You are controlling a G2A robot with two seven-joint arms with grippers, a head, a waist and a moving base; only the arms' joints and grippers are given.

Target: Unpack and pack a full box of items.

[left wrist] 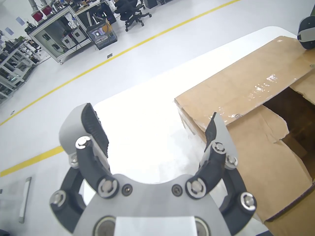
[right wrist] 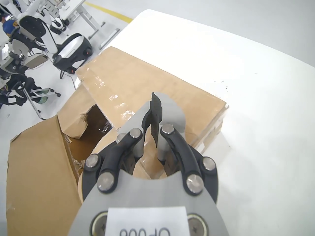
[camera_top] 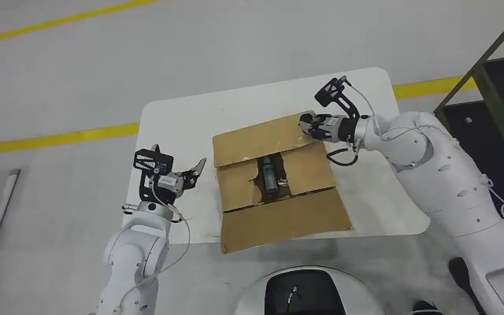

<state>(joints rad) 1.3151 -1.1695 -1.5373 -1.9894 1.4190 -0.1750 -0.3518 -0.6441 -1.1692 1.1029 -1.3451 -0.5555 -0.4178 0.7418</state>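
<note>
A brown cardboard box [camera_top: 276, 185] lies on the white table [camera_top: 181, 126], its flaps partly folded in around a gap in the middle. Through the gap a dark bottle-like item [camera_top: 269, 175] shows. My right gripper [camera_top: 309, 124] sits at the far right corner of the box, over the taped far flap [right wrist: 147, 82], with its fingers shut [right wrist: 154, 114] and nothing visible between the pads. My left gripper [camera_top: 191, 175] hovers open over bare table just left of the box [left wrist: 246, 87], fingertips [left wrist: 89, 121] wide apart and empty.
The near flap [camera_top: 283, 222] hangs out toward the table's front edge. Bare table [right wrist: 246, 74] lies to the right of the box and behind it. A green rack [camera_top: 480, 71] stands off the table's right side. Desks, chairs and other robots stand far off on the floor.
</note>
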